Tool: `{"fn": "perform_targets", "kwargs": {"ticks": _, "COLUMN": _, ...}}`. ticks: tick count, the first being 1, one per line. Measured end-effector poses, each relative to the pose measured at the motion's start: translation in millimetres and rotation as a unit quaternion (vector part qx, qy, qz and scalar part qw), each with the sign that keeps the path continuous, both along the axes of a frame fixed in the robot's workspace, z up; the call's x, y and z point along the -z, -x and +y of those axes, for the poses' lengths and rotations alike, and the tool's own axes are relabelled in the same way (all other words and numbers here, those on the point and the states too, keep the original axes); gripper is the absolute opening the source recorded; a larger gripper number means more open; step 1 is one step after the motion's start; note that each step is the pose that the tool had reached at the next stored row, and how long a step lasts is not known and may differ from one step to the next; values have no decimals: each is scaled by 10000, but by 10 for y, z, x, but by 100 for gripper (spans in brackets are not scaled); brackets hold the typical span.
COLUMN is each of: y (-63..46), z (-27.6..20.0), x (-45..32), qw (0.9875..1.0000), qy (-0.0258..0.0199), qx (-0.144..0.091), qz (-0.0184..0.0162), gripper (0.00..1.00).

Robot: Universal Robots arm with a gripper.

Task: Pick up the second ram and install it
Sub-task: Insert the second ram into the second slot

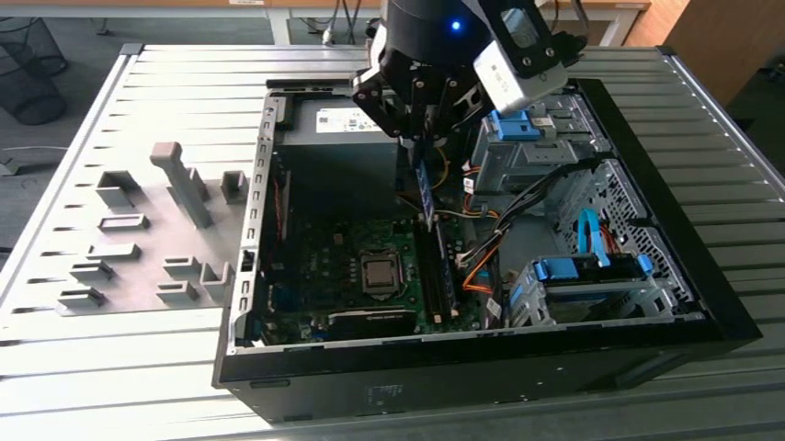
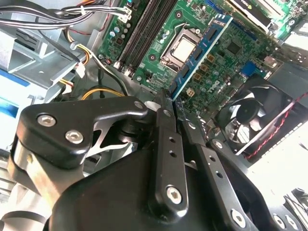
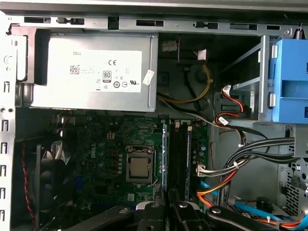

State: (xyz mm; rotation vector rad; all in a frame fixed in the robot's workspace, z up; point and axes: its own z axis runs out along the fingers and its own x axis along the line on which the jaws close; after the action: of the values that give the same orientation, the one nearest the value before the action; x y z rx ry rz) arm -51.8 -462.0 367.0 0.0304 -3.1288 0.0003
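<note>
My gripper is shut on the second ram, a long blue stick, and holds it by one end over the open computer case. In the second wrist view the ram reaches out from the gripper above the green motherboard, with its black chips showing. The first wrist view shows the ram edge-on, hanging just beside the long black memory slots and running along them. It is above the board and sits in no slot.
The grey power supply fills the case's far end. The processor socket lies beside the slots, with a fan further out. Cable bundles and blue drive cages crowd the other side. Grey holder blocks stand on the table.
</note>
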Motion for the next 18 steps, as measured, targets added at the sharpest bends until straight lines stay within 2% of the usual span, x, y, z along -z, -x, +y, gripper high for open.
{"fn": "perform_targets", "kwargs": {"ticks": 18, "y": 0, "z": 0, "x": 35, "qw": 10000, "qy": 10, "qx": -1, "qz": 0, "gripper": 14}}
